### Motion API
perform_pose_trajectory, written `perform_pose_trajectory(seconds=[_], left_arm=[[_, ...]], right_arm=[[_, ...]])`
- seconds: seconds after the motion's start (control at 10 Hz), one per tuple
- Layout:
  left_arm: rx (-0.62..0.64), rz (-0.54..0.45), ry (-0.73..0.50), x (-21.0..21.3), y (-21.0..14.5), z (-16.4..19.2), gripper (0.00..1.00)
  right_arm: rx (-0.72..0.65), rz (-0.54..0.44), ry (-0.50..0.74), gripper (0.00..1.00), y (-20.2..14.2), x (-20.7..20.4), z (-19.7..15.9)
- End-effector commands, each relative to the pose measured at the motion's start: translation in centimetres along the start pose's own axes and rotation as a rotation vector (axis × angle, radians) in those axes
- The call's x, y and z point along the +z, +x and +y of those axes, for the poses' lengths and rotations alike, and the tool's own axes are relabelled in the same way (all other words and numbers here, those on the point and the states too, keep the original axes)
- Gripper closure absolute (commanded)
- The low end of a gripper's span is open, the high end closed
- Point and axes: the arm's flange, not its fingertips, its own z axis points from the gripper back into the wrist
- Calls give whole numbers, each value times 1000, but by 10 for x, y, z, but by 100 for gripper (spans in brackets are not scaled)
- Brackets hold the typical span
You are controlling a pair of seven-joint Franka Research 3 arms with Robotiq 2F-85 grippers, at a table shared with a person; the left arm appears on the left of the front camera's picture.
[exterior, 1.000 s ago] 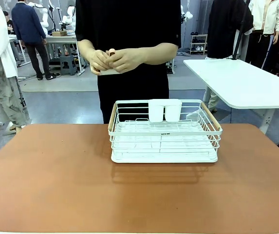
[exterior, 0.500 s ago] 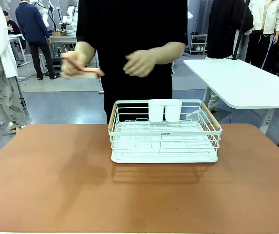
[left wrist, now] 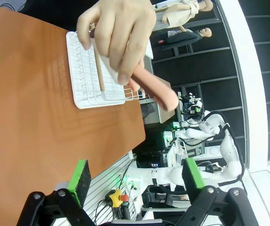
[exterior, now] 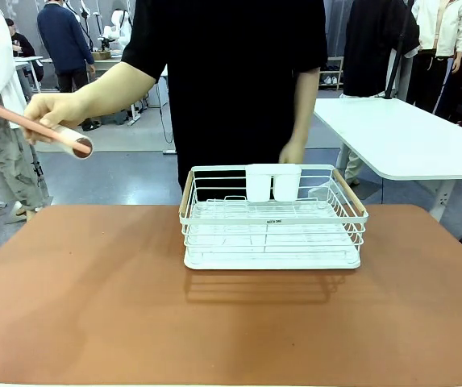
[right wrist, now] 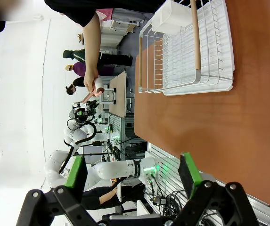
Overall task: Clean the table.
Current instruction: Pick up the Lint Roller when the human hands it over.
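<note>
The table has a smooth reddish-brown top, with a white wire rack standing at its far middle. A person behind it holds out a pink-handled tool with a white roller-like end in one hand, off the table's far left. The left wrist view has that hand close up, gripping the pink handle above the rack. My left gripper stands open and empty above the table. My right gripper is also open and empty, with the rack ahead of it.
Two white cups hang on the rack's far rail. The person's other hand hangs just behind the rack. A white-topped table stands at the back right. Other people walk farther off.
The person's hands, together at the chest a second ago, have parted. One swung out to picture left with the pink tool, and the other dropped behind the rack.
</note>
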Motion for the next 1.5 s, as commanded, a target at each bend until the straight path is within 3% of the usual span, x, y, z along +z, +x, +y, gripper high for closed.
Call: perform_pose_trajectory(seconds=[0.0, 0.4, 0.5, 1.0, 1.4], left_arm=[[-14, 1, -14, 3, -2, -4, 0], [0, 0, 0, 0, 0, 0, 0], [-5, 12, 15, -2, 3, -13, 0], [255, -32, 204, -28, 27, -60, 0], [319, -74, 329, -57, 47, -83, 0]], right_arm=[[7, 4, 8, 0, -2, 1, 1], [7, 4, 8, 0, -2, 1, 1], [7, 4, 8, 0, -2, 1, 1], [7, 4, 8, 0, -2, 1, 1], [7, 4, 8, 0, -2, 1, 1]])
